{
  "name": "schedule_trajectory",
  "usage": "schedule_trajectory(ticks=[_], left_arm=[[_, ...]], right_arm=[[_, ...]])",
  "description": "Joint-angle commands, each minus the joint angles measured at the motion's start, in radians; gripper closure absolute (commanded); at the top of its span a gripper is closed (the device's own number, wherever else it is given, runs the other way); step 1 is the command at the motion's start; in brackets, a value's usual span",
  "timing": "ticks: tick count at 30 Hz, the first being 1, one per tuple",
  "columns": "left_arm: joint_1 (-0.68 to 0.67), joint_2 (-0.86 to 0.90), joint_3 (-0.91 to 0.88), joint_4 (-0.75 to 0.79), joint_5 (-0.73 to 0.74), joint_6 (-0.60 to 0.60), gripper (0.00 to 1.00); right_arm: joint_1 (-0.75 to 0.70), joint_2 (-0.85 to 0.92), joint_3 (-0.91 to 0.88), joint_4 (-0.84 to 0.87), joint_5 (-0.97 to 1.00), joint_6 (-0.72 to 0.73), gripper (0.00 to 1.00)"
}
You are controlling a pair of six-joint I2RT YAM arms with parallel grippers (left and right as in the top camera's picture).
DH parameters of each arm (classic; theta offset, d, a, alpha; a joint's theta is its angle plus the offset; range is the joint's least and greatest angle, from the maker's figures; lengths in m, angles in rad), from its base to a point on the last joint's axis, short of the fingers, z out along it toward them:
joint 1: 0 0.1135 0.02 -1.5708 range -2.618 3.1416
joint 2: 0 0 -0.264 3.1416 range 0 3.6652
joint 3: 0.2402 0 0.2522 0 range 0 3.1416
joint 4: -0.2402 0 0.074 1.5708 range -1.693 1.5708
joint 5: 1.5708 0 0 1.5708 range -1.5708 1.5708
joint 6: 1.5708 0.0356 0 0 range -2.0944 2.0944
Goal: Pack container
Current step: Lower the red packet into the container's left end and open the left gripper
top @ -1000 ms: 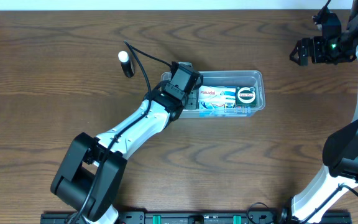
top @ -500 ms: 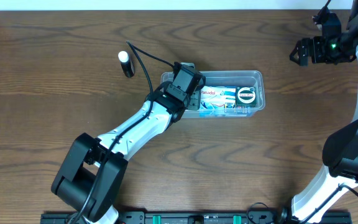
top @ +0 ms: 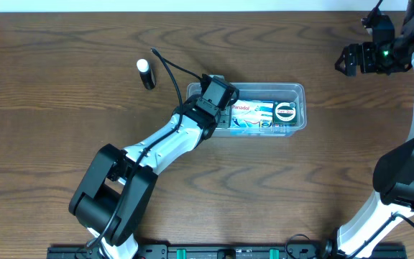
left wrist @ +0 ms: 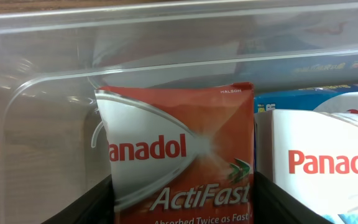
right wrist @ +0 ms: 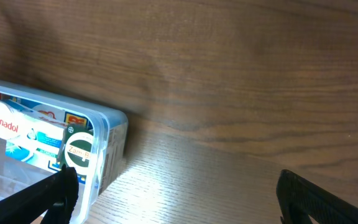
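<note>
placing step: left gripper (left wrist: 182,200) pinches a red panadol cardboard box (left wrist: 179,143) inside the clear plastic rectangular container (left wrist: 42,99); releasing it seems next; right gripper (right wrist: 176,198) spread.

A dark brown wood-grain table (top: 63,86) fills the view from left to right. A pale strip (top: 192,4) runs along its far edge and a black rail (top: 192,252) along its near edge. Soft light glares on the wood.
</note>
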Motion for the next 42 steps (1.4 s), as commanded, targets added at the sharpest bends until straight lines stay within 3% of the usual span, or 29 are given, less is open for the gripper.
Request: schedule_trajectory(ticks=[1, 4, 8, 25, 27, 35, 42], left_arm=[[-0.002, 0.011, 0.023, 0.002, -0.003, 0.007, 0.38], [-0.003, 0.010, 0.023, 0.002, 0.002, 0.007, 0.36], [-0.003, 0.010, 0.023, 0.002, 0.002, 0.007, 0.26], [-0.003, -0.055, 0.024, -0.027, -0.004, 0.038, 0.27], [-0.003, -0.064, 0.024, -0.043, -0.010, 0.037, 0.32], [0.031, -0.067, 0.024, -0.101, -0.063, 0.037, 0.76], [0.073, -0.066, 0.023, -0.123, -0.063, 0.036, 0.81]], right_arm=[[-0.007, 0.000, 0.018, 0.000, -0.003, 0.014, 0.01], [-0.007, 0.000, 0.018, 0.000, -0.003, 0.014, 0.01], [-0.007, 0.000, 0.018, 0.000, -0.003, 0.014, 0.01], [-0.007, 0.000, 0.018, 0.000, -0.003, 0.014, 0.01], [-0.007, 0.000, 0.018, -0.001, -0.004, 0.013, 0.01], [-0.007, 0.000, 0.018, 0.000, -0.003, 0.014, 0.01], [-0.007, 0.000, 0.018, 0.000, -0.003, 0.014, 0.01]])
